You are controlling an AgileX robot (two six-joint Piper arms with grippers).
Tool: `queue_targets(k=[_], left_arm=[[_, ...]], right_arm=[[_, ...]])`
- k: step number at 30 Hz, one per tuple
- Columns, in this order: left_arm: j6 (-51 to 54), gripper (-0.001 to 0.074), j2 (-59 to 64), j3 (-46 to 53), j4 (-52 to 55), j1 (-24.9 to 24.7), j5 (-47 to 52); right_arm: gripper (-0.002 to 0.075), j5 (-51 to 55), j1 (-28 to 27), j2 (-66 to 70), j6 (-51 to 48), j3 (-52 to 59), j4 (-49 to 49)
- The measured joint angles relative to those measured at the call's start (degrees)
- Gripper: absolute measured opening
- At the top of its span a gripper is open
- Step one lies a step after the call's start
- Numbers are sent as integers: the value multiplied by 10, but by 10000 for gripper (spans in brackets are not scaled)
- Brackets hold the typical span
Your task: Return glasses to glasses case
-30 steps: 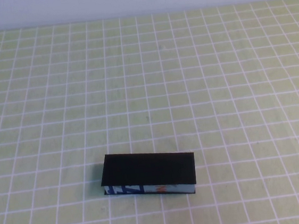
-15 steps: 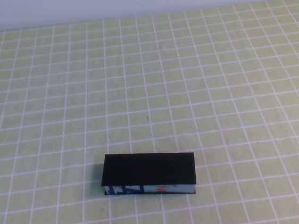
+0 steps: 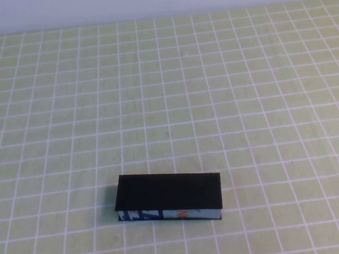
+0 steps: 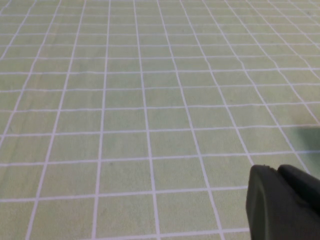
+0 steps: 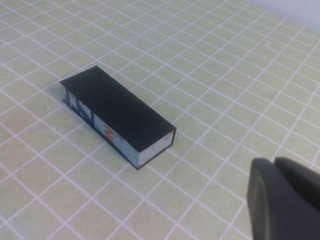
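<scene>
Glasses case (image 3: pixel 169 196) lid shut; left gripper (image 4: pixel 284 204), right gripper (image 5: pixel 282 200) clear.

The glasses case (image 3: pixel 169 192), low in the high view's centre, carries blue lettering and an orange mark on its white front side; none of it can be read. No other writing shows.

Glasses case (image 3: pixel 169 196) on gridded mat (image 3: pixel 245 95), near front edge, slightly left of centre

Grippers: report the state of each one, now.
Left gripper: closed and empty, over bare mat.
Right gripper: closed and empty, apart from the closed glasses case.
</scene>
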Motion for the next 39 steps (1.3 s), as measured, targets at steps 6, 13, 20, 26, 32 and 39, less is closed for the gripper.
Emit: queue_targets(k=[6,13,20,26,32,39], left_arm=[[1,-3,0,0,0,0,0],[2,-3,0,0,0,0,0],[2,-3,0,0,0,0,0],[2,-3,0,0,0,0,1],[2,-3,0,0,0,0,1],[2,-3,0,0,0,0,1]], right_arm=[[-18,2,0,0,0,0,0],[-18,3,0,0,0,0,0],[-18,6,-35,-42,0,0,15],[-18,8,-124,-105,0,0,26],[-18,8,-243,-170,0,0,26],[-18,3,-315,-216,0,6,59]])
